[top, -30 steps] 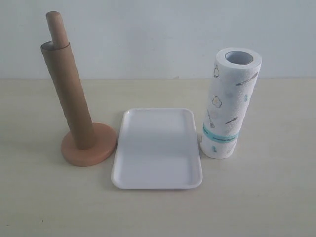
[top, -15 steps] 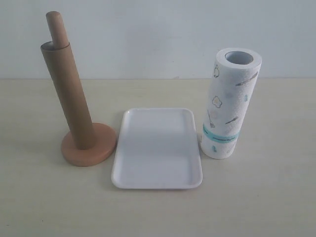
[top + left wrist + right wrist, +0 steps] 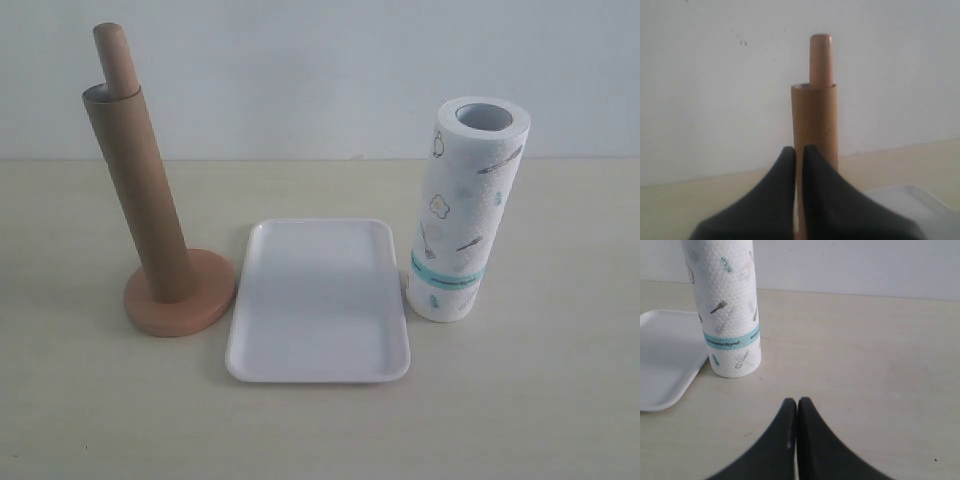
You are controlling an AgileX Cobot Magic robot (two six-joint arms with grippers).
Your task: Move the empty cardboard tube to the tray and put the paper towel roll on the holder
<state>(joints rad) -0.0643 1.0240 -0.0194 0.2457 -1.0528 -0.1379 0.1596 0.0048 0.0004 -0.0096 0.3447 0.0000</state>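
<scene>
The empty cardboard tube (image 3: pixel 140 195) stands slipped over the post of the wooden holder (image 3: pixel 180 296), whose rounded top (image 3: pixel 111 55) pokes out above it. The white tray (image 3: pixel 320 300) lies in the middle of the table. The paper towel roll (image 3: pixel 465 210) stands upright just right of the tray. Neither arm shows in the exterior view. In the left wrist view my left gripper (image 3: pixel 799 149) is shut and empty, some way short of the tube (image 3: pixel 815 120). My right gripper (image 3: pixel 797 402) is shut and empty above the bare table, apart from the roll (image 3: pixel 730 310).
A pale wall rises behind the beige table (image 3: pixel 540 400). A corner of the tray (image 3: pixel 662 355) shows beside the roll in the right wrist view, and its edge (image 3: pixel 910 200) shows in the left wrist view.
</scene>
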